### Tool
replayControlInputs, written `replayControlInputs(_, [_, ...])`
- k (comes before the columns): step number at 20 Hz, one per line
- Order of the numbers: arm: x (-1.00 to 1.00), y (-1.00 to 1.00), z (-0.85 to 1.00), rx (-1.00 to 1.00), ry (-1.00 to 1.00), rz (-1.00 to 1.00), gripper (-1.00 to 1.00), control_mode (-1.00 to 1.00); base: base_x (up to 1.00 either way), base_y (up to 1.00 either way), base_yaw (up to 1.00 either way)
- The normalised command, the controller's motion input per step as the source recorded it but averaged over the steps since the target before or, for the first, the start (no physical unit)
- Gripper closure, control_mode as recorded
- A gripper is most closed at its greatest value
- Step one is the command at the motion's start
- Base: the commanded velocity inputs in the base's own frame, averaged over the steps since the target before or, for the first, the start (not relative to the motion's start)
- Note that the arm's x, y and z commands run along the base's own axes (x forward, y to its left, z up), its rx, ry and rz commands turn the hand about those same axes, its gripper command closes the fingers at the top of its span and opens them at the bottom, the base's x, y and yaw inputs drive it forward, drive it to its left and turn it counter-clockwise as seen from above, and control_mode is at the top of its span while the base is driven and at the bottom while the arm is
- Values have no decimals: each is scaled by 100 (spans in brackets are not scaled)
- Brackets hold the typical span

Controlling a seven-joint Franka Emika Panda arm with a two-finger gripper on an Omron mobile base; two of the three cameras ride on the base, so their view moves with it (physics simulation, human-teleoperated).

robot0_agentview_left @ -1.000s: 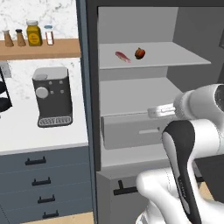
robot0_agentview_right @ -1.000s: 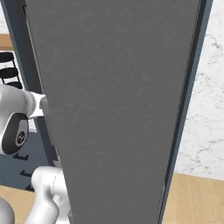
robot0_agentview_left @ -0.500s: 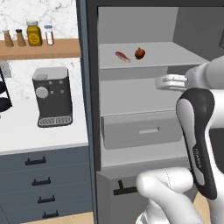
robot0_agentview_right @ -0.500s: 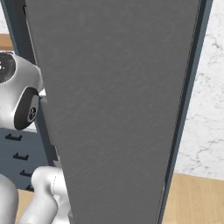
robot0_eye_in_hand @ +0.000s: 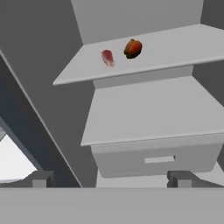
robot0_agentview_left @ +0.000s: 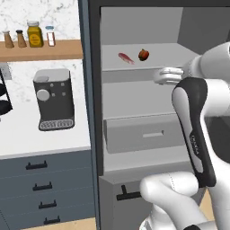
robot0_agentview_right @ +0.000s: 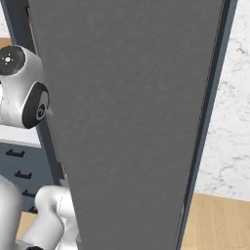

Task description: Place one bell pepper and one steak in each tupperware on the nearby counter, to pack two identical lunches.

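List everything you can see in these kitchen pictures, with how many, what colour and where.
bell pepper: one, red, upper fridge shelf, right of the steak
steak: one, pink-red, upper fridge shelf
fridge shelves: two, grey, inside the open fridge
fridge drawer: one, grey, below the lower shelf
fridge door: one, dark grey, swung open, close before the right base camera
coffee machine: one, dark grey, on the counter
counter: one, white, left of the fridge, above blue-grey drawers
wall shelf: one, brown, above the counter
jars and shakers: four, mixed colours, on the wall shelf
claw: one, white, open, empty, level with the upper shelf
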Motion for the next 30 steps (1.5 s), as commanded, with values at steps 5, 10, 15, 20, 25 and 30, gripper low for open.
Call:
replayControlInputs(5, [42,2,0,-5,-14,3,-100,-100,0,0,0])
replayControlInputs(10, [34,0,0,-4,-14,7,-100,-100,0,0,0])
replayControlInputs(15, [42,0,6,-3,2,5,-100,-100,0,0,0])
replayControlInputs(20, [33,0,9,-3,0,3,-100,-100,0,0,0])
replayControlInputs(25, [34,2,0,-2,7,0,-100,-100,0,0,0])
replayControlInputs(30, [44,8,0,-2,8,0,-100,-100,0,0,0])
